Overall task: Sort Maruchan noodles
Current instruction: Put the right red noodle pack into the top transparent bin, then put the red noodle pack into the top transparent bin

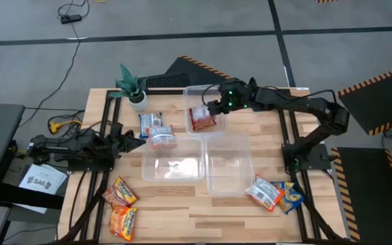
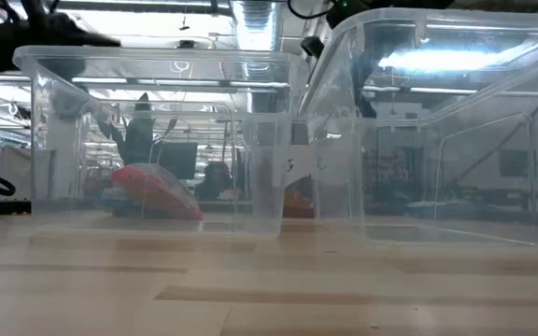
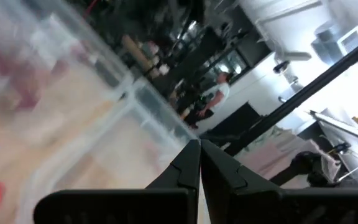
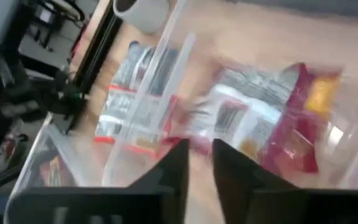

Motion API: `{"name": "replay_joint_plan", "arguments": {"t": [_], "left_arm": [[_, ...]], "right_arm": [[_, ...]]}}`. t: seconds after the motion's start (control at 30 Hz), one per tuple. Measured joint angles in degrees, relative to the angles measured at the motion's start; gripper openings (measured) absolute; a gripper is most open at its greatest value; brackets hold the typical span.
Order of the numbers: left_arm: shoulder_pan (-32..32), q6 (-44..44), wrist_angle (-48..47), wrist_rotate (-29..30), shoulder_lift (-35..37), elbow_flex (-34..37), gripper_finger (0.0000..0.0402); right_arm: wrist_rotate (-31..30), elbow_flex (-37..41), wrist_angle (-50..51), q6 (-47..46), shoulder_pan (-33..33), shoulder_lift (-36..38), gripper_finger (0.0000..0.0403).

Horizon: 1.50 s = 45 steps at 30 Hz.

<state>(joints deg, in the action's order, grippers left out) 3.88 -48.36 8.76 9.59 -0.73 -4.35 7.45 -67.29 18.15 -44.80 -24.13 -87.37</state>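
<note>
Ramen packets lie flat in several spots. A red one (image 1: 201, 119) (image 4: 272, 124) lies inside the far clear bin (image 1: 194, 92). A blue-white one (image 1: 152, 122) and a red-white one (image 1: 161, 138) (image 2: 148, 182) rest on the table left of that bin. Two orange ones (image 1: 121, 192) (image 1: 122, 221) sit near the near-left corner, and two of other colours (image 1: 264, 192) (image 1: 292, 197) at the near right. My right gripper (image 1: 214, 109) (image 4: 201, 155) hovers over the far bin's red packet, slightly open and holding nothing. My left gripper (image 1: 140, 143) (image 3: 199, 148) is shut, just left of the red-white packet.
Two more clear bins (image 1: 172, 178) (image 1: 229, 187) stand side by side at the table's middle, holding no packets. A small potted plant (image 1: 133, 88) stands at the far left. Bare wood lies along the near edge between the packet groups.
</note>
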Motion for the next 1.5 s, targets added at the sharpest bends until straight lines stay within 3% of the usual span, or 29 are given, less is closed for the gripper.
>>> {"name": "replay_joint_plan", "arguments": {"t": [0.13, 0.27, 0.4, 0.5, 0.6, 0.77, 0.87, 1.0, 1.27, 1.37, 1.5], "left_arm": [[0.0, 3.6, -0.4, 1.6, 0.0, -3.1, 0.0015], [0.0, 4.2, 0.0, 1.7, -1.6, -8.7, 0.0055], [0.1, 4.1, -0.9, -6.4, -8.1, -17.8, 0.0112], [0.8, 5.1, -5.4, -17.4, -16.0, -27.2, 0.0149], [3.2, 5.5, -16.5, -29.9, -25.9, -37.7, 0.0168], [12.5, 7.6, -49.6, -34.3, -41.2, -55.1, 0.0170], [20.4, 8.7, -66.6, -31.6, -48.0, -61.4, 0.0170], [33.1, 7.2, -74.1, -21.9, -52.5, -61.6, 0.0171], [58.5, -8.0, -69.2, 1.9, -53.3, -47.3, 0.0171], [62.3, -6.2, -63.0, 7.7, -53.3, -40.1, 0.0171], [61.7, -2.2, -57.6, 7.2, -53.3, -32.8, 0.0171]], "right_arm": [[0.4, 0.0, 1.1, -1.5, 0.1, 2.2, 0.0185], [3.0, 0.0, 1.2, -3.3, -0.1, 7.2, 0.0238], [3.2, 0.0, 1.4, -3.2, 1.5, 12.4, 0.0254], [3.2, 0.0, 1.4, -3.2, 2.9, 15.6, 0.0254], [3.2, 0.0, 1.8, -2.9, 3.9, 17.9, 0.0254], [3.1, 0.0, 4.0, -2.1, 5.0, 19.3, 0.0254], [3.1, 0.0, 5.5, -1.2, 5.5, 19.3, 0.0254], [3.0, 0.0, 7.3, -0.1, 5.9, 18.6, 0.0254], [3.0, 0.0, 8.3, 0.8, 5.8, 18.4, 0.0254], [3.0, 0.0, 8.6, 0.9, 5.8, 18.4, 0.0254], [3.0, 0.0, 8.7, 0.6, 5.9, 18.4, 0.0254]]}}
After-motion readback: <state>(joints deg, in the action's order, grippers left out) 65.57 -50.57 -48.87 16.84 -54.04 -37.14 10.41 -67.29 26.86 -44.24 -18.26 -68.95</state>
